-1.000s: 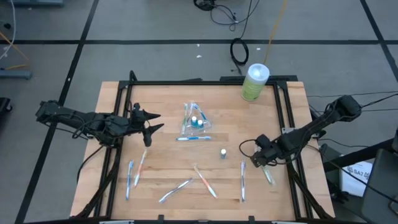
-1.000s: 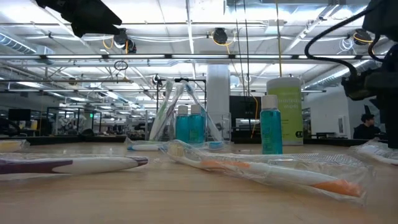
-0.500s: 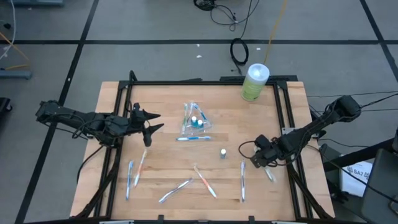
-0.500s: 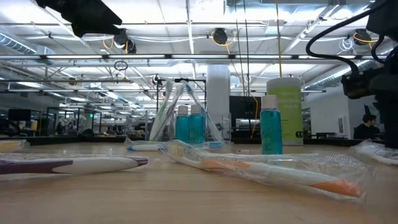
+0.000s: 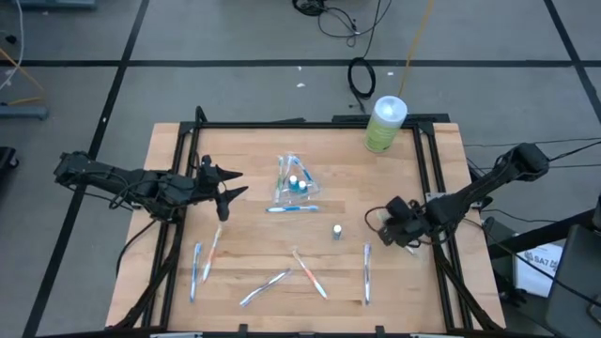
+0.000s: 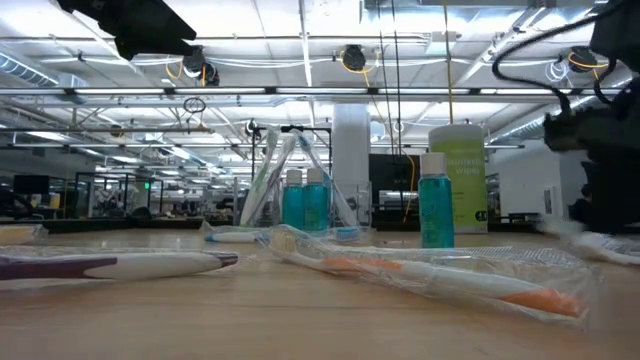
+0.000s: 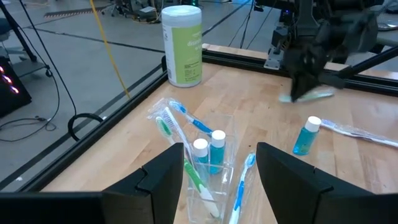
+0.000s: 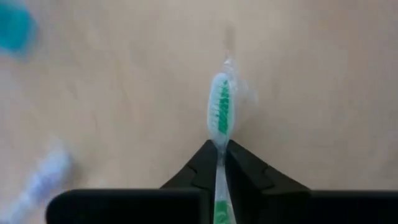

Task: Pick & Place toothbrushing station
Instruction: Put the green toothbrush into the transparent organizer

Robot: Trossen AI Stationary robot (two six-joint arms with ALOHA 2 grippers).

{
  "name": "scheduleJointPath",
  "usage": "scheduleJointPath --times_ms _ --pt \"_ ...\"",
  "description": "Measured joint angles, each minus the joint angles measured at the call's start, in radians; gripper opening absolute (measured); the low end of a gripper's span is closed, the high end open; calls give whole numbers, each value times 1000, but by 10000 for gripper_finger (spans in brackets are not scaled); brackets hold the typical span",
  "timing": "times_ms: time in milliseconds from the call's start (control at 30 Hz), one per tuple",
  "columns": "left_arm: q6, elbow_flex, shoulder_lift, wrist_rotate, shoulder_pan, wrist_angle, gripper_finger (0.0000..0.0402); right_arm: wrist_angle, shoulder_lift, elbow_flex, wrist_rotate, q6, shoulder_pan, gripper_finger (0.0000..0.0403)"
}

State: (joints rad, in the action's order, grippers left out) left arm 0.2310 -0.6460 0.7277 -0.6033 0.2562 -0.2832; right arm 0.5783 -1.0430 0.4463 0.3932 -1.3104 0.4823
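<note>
A clear cup (image 5: pixel 294 188) holding toothbrushes and white-capped teal tubes stands at the table's middle. A blue toothbrush (image 5: pixel 292 209) lies just in front of it. My left gripper (image 5: pixel 235 185) hovers open to the cup's left, pointing at it. My right gripper (image 5: pixel 399 230) is shut on a wrapped green toothbrush (image 8: pixel 221 115) near the table's right edge. A small teal bottle (image 5: pixel 336 231) stands upright to its left. Several more wrapped toothbrushes (image 5: pixel 308 272) lie flat along the near side. My right gripper pinches the green toothbrush between its two fingers at the neck (image 8: pixel 220 148), just behind the bristle head. The brush runs along the fingers, its head sticking out past the tips. Its clear wrapper is caught in the pinch too. Whether its handle end is off the table is hidden.
A pale-green canister (image 5: pixel 384 123) with a white lid stands at the far right corner. A black frame rail (image 5: pixel 427 178) runs along the table's right side close to my right arm. Bare wood lies between the cup and the canister.
My right gripper has shut on the green toothbrush that lay near the right edge. It has shifted a little toward the far edge, taking the brush from where it lay.
</note>
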Motion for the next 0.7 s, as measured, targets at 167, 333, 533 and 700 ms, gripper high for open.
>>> scheduleJointPath --times_ms 167,333,533,700 --pt "-13 0 0 0 0 4 209 -61 103 26 285 136 -9 6" --pt "-17 0 0 0 0 4 209 -347 181 28 517 476 -67 10" --pt "-19 0 0 0 0 4 209 -1080 152 30 546 1201 -161 9" --pt "-19 0 0 0 0 4 209 -1535 42 31 224 1554 -258 8"
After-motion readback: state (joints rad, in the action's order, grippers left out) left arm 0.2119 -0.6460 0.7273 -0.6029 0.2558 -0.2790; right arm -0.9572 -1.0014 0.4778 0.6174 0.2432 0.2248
